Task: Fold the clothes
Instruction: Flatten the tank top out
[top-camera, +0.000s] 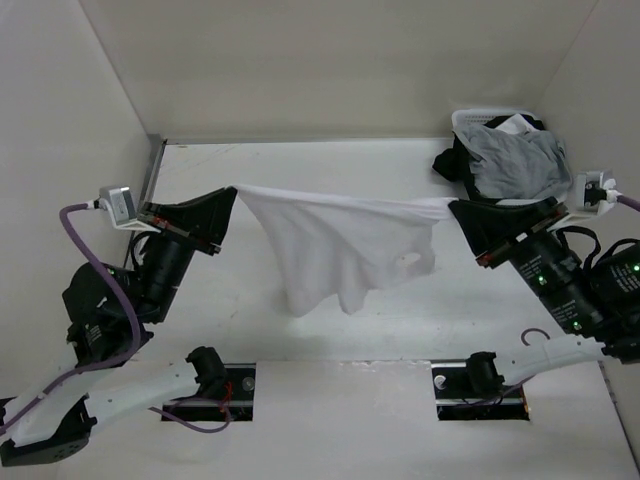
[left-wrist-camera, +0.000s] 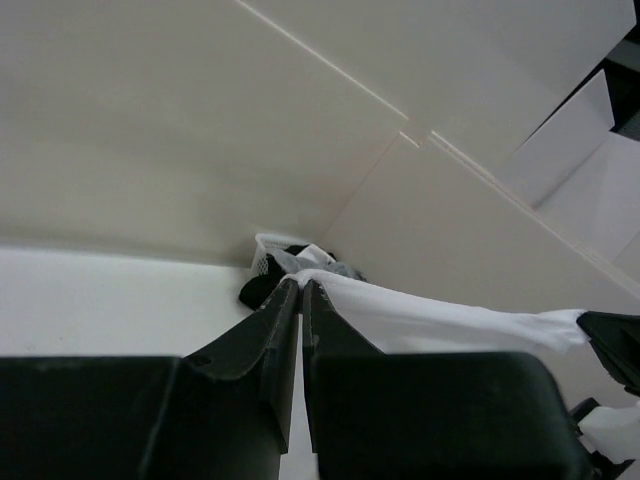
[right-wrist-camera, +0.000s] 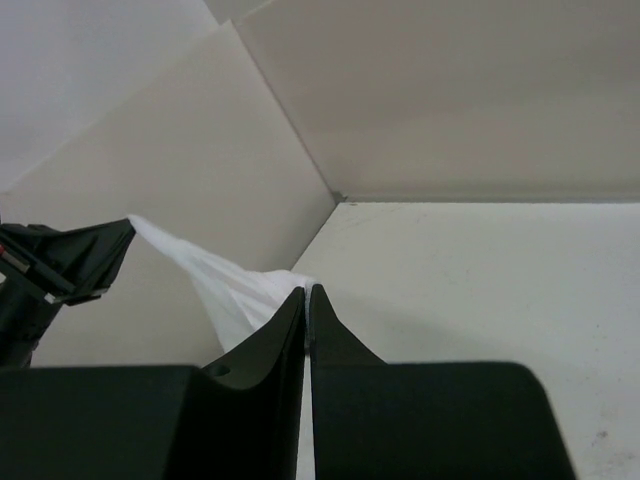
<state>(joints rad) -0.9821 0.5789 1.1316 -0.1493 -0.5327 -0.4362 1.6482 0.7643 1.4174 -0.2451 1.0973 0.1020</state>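
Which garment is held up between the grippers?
The white top, stretched between the left gripper and right gripper. The grey garment and black garment lie in the white basket at far right.

No writing, brand, number or sign can be read in any view. The clothes (top-camera: 340, 250) show plain white fabric with no legible label, and the green lights (top-camera: 541, 270) on the right arm (top-camera: 565, 295) are bare dots.

Far right corner of table (top-camera: 300, 350): basket (top-camera: 490, 113) mostly buried under grey garment (top-camera: 515, 160) and black garment (top-camera: 447, 162), only rim showing. Pinched corners of white top (top-camera: 340, 245) hidden inside left gripper (top-camera: 232, 192) and right gripper (top-camera: 452, 207). Overhead view's bottom-left corner cuts off left arm (top-camera: 140, 390).
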